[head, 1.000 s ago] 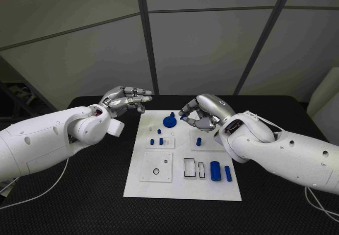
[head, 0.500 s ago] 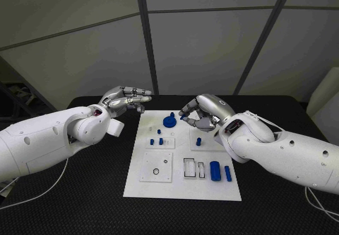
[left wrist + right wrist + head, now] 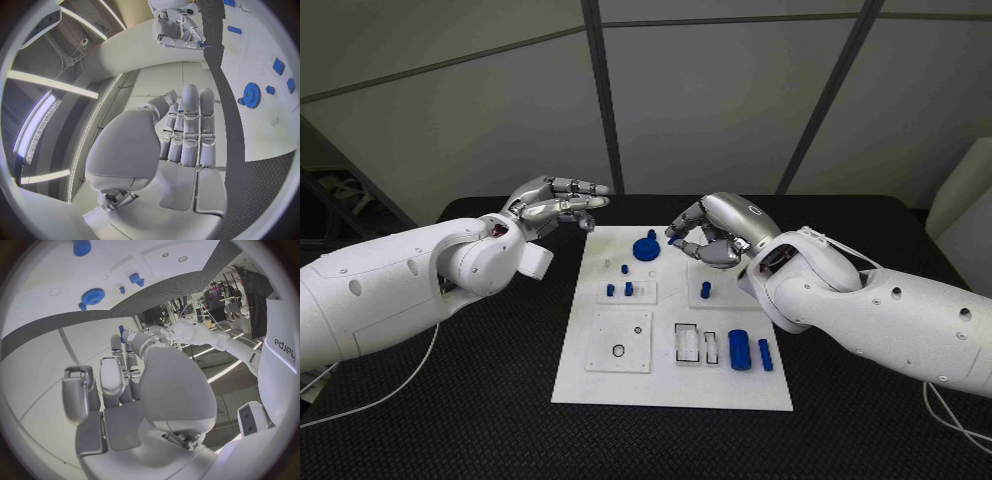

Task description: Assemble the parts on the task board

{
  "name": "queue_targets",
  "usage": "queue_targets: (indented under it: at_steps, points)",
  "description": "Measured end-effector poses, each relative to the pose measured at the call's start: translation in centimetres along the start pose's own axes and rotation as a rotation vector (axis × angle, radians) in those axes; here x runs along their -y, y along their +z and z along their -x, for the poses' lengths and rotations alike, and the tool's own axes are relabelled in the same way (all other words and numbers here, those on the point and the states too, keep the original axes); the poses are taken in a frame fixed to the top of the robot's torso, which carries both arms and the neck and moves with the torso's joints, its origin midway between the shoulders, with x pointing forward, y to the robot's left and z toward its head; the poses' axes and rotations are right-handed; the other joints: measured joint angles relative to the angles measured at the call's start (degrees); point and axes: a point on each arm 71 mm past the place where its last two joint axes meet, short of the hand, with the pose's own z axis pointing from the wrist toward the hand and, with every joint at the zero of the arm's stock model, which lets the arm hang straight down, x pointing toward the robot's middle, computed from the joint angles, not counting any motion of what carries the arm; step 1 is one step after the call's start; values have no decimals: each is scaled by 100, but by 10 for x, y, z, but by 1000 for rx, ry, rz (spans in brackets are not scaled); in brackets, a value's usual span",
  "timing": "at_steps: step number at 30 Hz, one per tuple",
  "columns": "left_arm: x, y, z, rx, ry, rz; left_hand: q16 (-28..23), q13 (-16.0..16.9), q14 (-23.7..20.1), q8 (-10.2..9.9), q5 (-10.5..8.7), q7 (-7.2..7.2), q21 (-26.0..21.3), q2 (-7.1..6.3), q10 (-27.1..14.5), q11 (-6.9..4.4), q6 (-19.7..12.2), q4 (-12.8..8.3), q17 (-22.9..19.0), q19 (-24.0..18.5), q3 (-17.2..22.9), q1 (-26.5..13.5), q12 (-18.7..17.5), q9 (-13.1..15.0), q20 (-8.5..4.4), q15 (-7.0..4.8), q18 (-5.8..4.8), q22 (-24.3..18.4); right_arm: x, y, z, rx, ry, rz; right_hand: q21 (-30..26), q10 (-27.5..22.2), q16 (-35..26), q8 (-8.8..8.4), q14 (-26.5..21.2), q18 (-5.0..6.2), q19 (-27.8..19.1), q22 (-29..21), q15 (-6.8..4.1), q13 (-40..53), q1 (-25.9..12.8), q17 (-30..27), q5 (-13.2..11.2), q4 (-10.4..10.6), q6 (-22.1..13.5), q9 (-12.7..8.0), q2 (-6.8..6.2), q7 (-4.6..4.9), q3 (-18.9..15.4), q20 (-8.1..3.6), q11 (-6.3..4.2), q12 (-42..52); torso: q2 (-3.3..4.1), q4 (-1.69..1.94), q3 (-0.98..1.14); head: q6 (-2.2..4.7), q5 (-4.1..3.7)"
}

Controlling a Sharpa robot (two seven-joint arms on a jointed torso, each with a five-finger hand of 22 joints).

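Hovering above the far end of the white task board (image 3: 672,385), two silver robot hands face each other over a black table (image 3: 459,400). The left hand (image 3: 557,205) hangs just past the board's far left corner, its fingers stretched forward side by side and holding nothing; the left wrist view shows those fingers (image 3: 189,125) straight and bare.

The right hand (image 3: 711,230) sits over the board's far right part, fingers curled inward. A small blue part (image 3: 675,241) shows at its fingertips, and the right wrist view shows a blue tip (image 3: 121,330) between the thumb and a finger, so this hand pinches a small blue piece.

On the board, a blue gear (image 3: 646,247) lies near the far edge, close beside the right hand's fingertips (the same gear (image 3: 93,296) appears in the right wrist view). Nearer the middle, a few short blue pegs (image 3: 629,288) stand on a raised white tile, and another blue peg (image 3: 705,290) stands on the tile beside it. Toward the near right, a blue cylinder (image 3: 740,349) and a slimmer blue bar (image 3: 766,354) lie side by side, next to a rectangular slot (image 3: 687,342).
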Motion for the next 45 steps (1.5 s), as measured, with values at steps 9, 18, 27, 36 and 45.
queue_targets:
  at_steps: [9,18,27,36,45]
  points:
    - [0,0,0,1,-1,0,0,0,0,0,0,0,0,0,0,0,0,0,0,0,0,0,0,0,0,0,0,0,1,0,0,-1,-1,-1,0,0,0,0,0,0,0,0,0,-10,0,-6,0,-41,-5,7,0,-5,-6,0,0,0,0,-1,1,2,1]
    - [0,0,0,2,-1,0,0,0,1,0,0,0,0,0,0,0,0,0,0,0,0,0,0,0,0,0,0,0,1,0,0,-2,-1,-3,0,0,0,-1,0,-1,0,0,0,-11,0,-6,0,-41,-6,6,0,-6,-6,0,0,0,-1,-1,1,4,-7]
    - [0,0,0,3,-1,0,0,0,1,0,0,0,0,0,0,0,0,0,0,0,0,0,0,0,0,1,0,0,1,0,0,-2,-1,-3,0,0,0,-1,0,0,0,0,0,-12,0,-6,-1,-41,-8,5,0,-8,-6,0,0,0,-1,0,1,8,-4]
    - [0,0,1,3,-2,-1,0,0,1,0,0,0,0,0,0,0,0,0,1,0,0,0,0,0,0,1,0,0,1,0,0,-3,-1,-3,0,0,0,-13,0,0,0,0,0,-14,0,-5,19,-41,-2,2,0,-2,-6,0,0,0,-1,1,-1,10,-4]
    - [0,0,1,3,-2,-1,0,3,2,0,0,0,0,0,0,0,0,-17,-8,0,-17,0,0,0,0,2,1,-5,2,0,0,-4,-1,-4,0,0,0,-28,0,-1,0,0,0,-15,0,-5,18,-41,7,5,0,7,-6,0,0,0,1,2,-1,14,-4]
